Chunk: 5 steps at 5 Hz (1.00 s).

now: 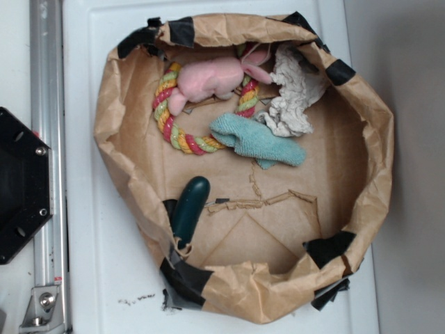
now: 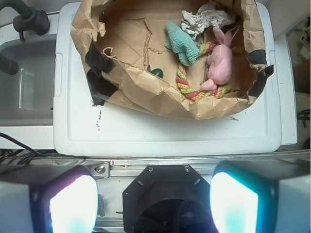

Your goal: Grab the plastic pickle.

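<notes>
The plastic pickle (image 1: 189, 209) is dark green and smooth. It lies along the left inner wall of a brown paper bag (image 1: 118, 90), its lower end tucked under torn paper. In the wrist view only its tip (image 2: 156, 72) peeks over the bag's near rim. My gripper (image 2: 153, 204) is open, its two fingers wide apart with nothing between them. It hovers high up, still outside the bag and not yet at the pickle. The gripper does not show in the exterior view.
Inside the bag lie a teal cloth (image 1: 259, 139), a pink plush toy (image 1: 208, 78), a coloured rope ring (image 1: 174, 132) and crumpled white paper (image 1: 295, 94). The bag sits on a white lidded box (image 2: 160, 131). A metal rail (image 1: 47, 139) runs beside it.
</notes>
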{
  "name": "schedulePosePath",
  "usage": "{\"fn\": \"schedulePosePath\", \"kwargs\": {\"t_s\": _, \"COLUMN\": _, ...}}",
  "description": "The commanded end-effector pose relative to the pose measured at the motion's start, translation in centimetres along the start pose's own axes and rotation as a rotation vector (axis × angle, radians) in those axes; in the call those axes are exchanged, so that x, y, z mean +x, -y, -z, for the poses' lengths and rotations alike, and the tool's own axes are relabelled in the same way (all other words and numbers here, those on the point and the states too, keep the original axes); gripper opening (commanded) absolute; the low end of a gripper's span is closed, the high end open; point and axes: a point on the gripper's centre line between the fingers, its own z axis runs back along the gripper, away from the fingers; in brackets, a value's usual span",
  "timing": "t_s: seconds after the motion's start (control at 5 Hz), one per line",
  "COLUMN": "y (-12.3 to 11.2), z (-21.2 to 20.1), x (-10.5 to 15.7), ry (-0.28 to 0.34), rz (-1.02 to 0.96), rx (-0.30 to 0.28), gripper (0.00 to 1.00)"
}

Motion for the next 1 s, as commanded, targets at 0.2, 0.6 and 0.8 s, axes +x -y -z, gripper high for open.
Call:
{"fn": "schedulePosePath", "kwargs": {"t_s": 0.2, "y": -1.1, "z": 2.1, "x": 4.9, "ry": -0.035, "rz": -0.227, "rx": -0.079, "gripper": 1.00}}
{"fn": "schedulePosePath", "kwargs": {"t_s": 0.6, "y": -1.6, "z": 10.4, "x": 10.1, "ry": -0.188, "rz": -0.679, "rx": -0.106, "gripper": 1.00}}
{"fn": "schedulePosePath", "kwargs": {"t_s": 0.8, "y": -1.5, "z": 14.6, "x": 8.5, "ry": -0.317, "rz": -0.783, "rx": -0.039, "gripper": 1.00}}
